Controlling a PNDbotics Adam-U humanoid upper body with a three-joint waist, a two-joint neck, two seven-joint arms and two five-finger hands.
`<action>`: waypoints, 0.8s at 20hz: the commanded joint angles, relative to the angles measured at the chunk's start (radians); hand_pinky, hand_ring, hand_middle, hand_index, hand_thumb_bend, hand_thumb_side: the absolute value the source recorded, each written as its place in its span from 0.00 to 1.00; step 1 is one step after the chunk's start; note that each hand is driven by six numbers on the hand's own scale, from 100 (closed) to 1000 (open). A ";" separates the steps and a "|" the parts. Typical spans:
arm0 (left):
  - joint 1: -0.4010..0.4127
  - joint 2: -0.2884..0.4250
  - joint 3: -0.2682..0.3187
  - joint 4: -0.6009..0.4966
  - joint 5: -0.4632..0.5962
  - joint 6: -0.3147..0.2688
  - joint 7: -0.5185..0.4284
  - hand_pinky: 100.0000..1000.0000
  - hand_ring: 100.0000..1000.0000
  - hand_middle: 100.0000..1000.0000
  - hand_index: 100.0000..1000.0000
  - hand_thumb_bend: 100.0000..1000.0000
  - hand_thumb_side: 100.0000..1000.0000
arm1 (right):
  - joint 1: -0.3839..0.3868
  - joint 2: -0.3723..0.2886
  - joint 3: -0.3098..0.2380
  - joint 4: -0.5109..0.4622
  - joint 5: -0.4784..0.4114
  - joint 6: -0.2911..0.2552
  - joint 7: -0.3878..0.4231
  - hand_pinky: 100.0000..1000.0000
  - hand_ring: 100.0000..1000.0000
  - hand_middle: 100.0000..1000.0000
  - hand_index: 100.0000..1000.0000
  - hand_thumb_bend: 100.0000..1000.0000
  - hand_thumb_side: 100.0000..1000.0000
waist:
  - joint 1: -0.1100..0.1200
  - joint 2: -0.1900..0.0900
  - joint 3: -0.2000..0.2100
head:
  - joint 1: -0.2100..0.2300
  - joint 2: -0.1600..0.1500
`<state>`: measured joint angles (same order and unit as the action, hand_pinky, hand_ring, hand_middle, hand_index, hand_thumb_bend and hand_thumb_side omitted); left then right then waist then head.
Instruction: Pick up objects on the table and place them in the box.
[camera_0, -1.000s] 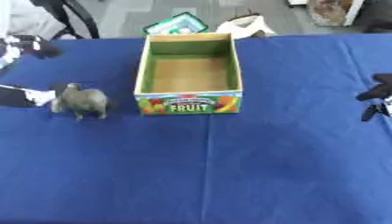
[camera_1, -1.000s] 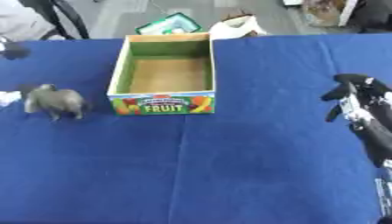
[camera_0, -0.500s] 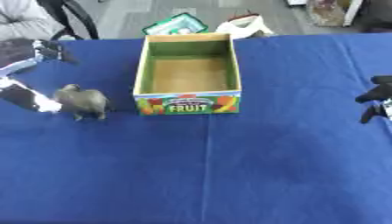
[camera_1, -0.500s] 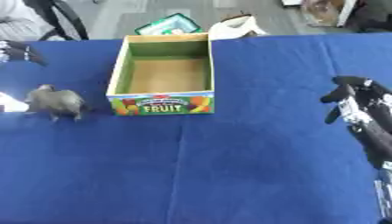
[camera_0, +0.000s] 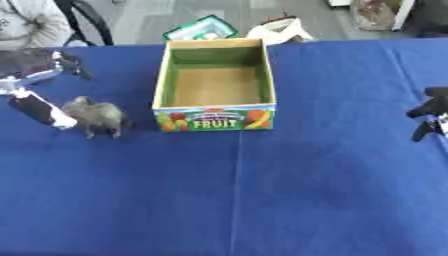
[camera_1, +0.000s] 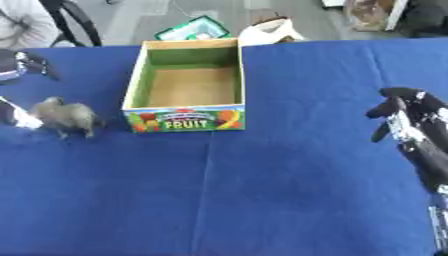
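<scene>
One small grey toy animal (camera_0: 96, 116) stands on the blue tablecloth (camera_0: 262, 190) at the middle left of the frame, just left of the cardboard fruit box (camera_0: 216, 85) and clear of it. The box sits open-topped in the upper centre, its green inner walls and brown floor showing nothing inside, its front panel printed with fruit pictures and the word FRUIT. My left hand (camera_0: 37, 107) comes in at the left edge with the fingers spread wide: one black-and-white finger (camera_0: 44, 111) slants down to the animal's left end and seems to touch it, while other fingers (camera_0: 66, 64) hang apart above it toward the upper left, so nothing is closed round the toy. My right hand (camera_1: 402, 117) shows at the middle right edge, well apart from the box, its dark fingers loosely extended and pointing left and down, holding nothing, with the forearm running off toward the lower right corner. Beyond the table's far edge, at the top centre, lie a green packet (camera_0: 201, 29) and a pale bag (camera_0: 278, 31) on the floor.
</scene>
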<state>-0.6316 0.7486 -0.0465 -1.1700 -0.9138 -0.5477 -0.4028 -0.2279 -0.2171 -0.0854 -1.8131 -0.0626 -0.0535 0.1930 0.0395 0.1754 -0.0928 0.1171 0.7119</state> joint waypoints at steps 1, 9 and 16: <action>-0.031 0.011 -0.008 0.047 -0.042 -0.030 -0.010 0.70 0.73 0.68 0.78 0.67 0.49 | -0.008 -0.020 0.001 -0.015 0.004 -0.003 0.003 0.29 0.56 0.45 0.70 0.00 0.38 | 0.000 -0.017 -0.002 | 0.003 0.003; -0.061 -0.022 -0.010 0.126 -0.085 -0.059 0.033 0.69 0.70 0.65 0.77 0.57 0.43 | -0.007 -0.021 0.003 -0.015 0.003 -0.003 0.005 0.29 0.57 0.45 0.70 0.00 0.38 | 0.003 -0.018 -0.003 | 0.002 0.003; -0.072 -0.047 -0.026 0.176 -0.110 -0.070 0.080 0.66 0.65 0.59 0.74 0.45 0.37 | -0.008 -0.021 0.003 -0.015 0.003 -0.003 0.005 0.29 0.57 0.45 0.70 0.00 0.38 | 0.003 -0.017 -0.007 | 0.005 0.002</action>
<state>-0.6839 0.6804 -0.0735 -0.9936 -1.0161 -0.6127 -0.3279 -0.2279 -0.2177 -0.0801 -1.8131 -0.0626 -0.0528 0.1940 0.0415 0.1749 -0.0995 0.1203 0.7121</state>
